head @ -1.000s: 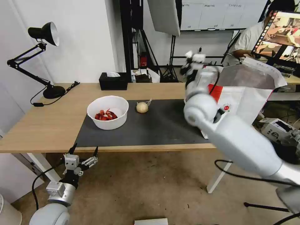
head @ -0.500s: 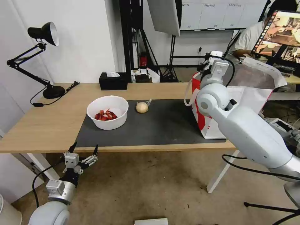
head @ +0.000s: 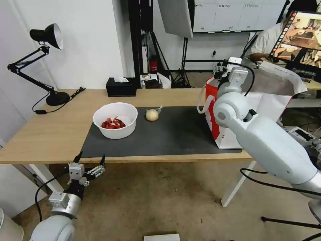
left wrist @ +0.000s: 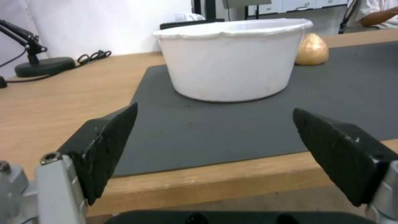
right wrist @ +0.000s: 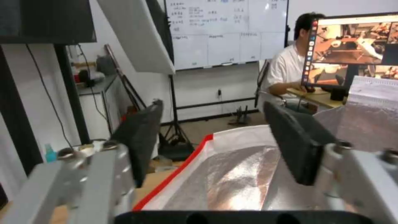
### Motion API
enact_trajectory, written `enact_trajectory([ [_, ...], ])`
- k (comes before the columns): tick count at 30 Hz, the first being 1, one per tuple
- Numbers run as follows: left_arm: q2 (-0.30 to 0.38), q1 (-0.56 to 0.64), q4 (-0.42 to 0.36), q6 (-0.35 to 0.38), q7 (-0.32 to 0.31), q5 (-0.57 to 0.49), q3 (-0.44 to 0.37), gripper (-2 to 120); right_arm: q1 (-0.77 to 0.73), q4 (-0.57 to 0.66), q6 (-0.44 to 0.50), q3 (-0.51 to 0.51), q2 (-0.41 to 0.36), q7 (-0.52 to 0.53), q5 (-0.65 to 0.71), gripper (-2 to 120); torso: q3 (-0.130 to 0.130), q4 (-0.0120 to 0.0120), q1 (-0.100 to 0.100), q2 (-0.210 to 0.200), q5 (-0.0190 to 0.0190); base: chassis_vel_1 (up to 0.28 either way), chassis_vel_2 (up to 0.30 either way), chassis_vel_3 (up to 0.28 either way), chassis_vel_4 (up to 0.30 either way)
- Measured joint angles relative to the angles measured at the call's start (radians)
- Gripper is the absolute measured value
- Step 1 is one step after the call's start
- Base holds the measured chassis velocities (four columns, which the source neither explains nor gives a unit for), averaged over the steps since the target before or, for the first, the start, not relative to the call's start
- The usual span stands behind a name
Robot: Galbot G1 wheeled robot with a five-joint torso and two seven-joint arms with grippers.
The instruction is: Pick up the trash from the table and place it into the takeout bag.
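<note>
At a long light-wood table [head: 50, 134], the robot's right arm is reaching up and over the open mouth of the red-and-white takeout bag [head: 227, 134], which is standing upright at the right end of the dark grey mat [head: 160, 137]. The right gripper [right wrist: 215, 137] is hovering just above the bag's silver foil lining [right wrist: 236, 174], its two black padded fingers [right wrist: 139, 137] standing well apart with nothing between them. A white loop handle [head: 202, 100] is hanging down the bag's near left side.

Toward the left end of the mat, a white round bowl [head: 115, 119] is sitting upright and holding red shellfish scraps [head: 113, 123]. A beige ball [head: 152, 115] is resting on the mat just to the right of the bowl and a little farther back, apart from it, with a small crumpled wrapper [head: 158, 109] touching its far side.

The left gripper [head: 89, 161] is waiting low in front of the table's near edge, just above the tabletop's height, its dark fingers [left wrist: 108, 146] spread wide and empty, pointing toward the bowl. At the back of the table, a black tissue box [head: 121, 87] is standing beside a black desk lamp [head: 43, 60] that is perched at the far left corner.
</note>
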Motion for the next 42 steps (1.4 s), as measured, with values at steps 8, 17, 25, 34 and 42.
enact_trajectory([
  [8, 0.007, 0.004, -0.011, 0.002, 0.000, -0.006, -0.013, 100, -0.019, 0.022, 0.000, 0.002, -0.005, -0.003, 0.008, 96, 0.000, 0.0000, 0.000, 0.000, 0.0000, 0.000, 0.000, 0.000, 0.000],
  [17, 0.002, 0.015, -0.015, 0.002, 0.000, -0.007, -0.025, 100, -0.093, 0.140, 0.048, 0.034, -0.061, -0.156, 0.058, 100, 0.000, 0.0001, 0.000, 0.000, -0.0001, 0.000, 0.000, 0.000, 0.000],
  [25, 0.003, 0.013, -0.017, 0.000, 0.000, -0.007, -0.026, 100, -0.248, 0.250, 0.157, 0.051, -0.132, -0.370, 0.037, 100, 0.000, 0.0001, 0.000, 0.000, 0.0001, 0.000, 0.000, 0.000, 0.000],
  [34, -0.003, 0.018, -0.018, -0.006, 0.000, 0.000, -0.025, 100, -0.574, 0.324, 0.273, 0.139, -0.169, -0.538, -0.110, 100, 0.000, -0.0002, 0.000, 0.000, 0.0006, 0.000, 0.000, 0.000, 0.000],
  [42, -0.018, 0.018, -0.020, -0.019, 0.000, 0.017, -0.022, 100, -0.882, 0.348, 0.378, 0.282, -0.194, -0.620, -0.277, 100, 0.000, 0.0000, 0.000, 0.000, -0.0001, 0.000, 0.000, 0.000, 0.000],
])
